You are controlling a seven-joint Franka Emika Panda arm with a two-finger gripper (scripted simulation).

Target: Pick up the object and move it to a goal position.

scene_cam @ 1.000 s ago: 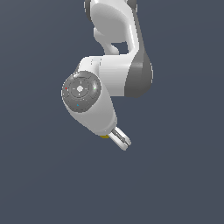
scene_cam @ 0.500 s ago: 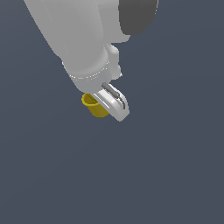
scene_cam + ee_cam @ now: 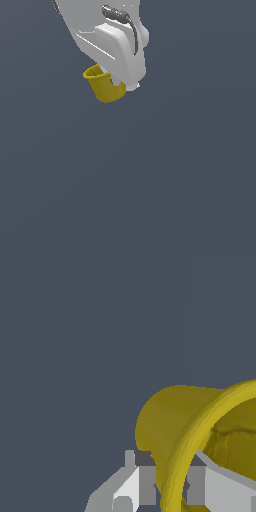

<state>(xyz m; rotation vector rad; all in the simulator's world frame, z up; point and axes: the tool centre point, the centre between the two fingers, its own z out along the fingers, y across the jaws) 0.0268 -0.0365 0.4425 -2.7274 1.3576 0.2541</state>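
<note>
The object is a small mustard-yellow cup with tapered walls and a hollow inside. It hangs tilted from my white gripper in the upper left of the exterior view. In the wrist view the cup fills the lower right corner, its open rim facing the camera. One grey finger lies outside the cup's wall and the other finger lies inside the rim. The gripper is shut on the cup's wall. A finger is plainly visible at the cup's rim in the exterior view.
My white arm and hand fill the top of the exterior view. Everything else in both views is a plain dark grey-blue background, with no other objects, edges or goal marker visible.
The arm has swung closer to the exterior camera and looks much larger. The cup, barely visible a second ago, has moved up and left in the view with the gripper.
</note>
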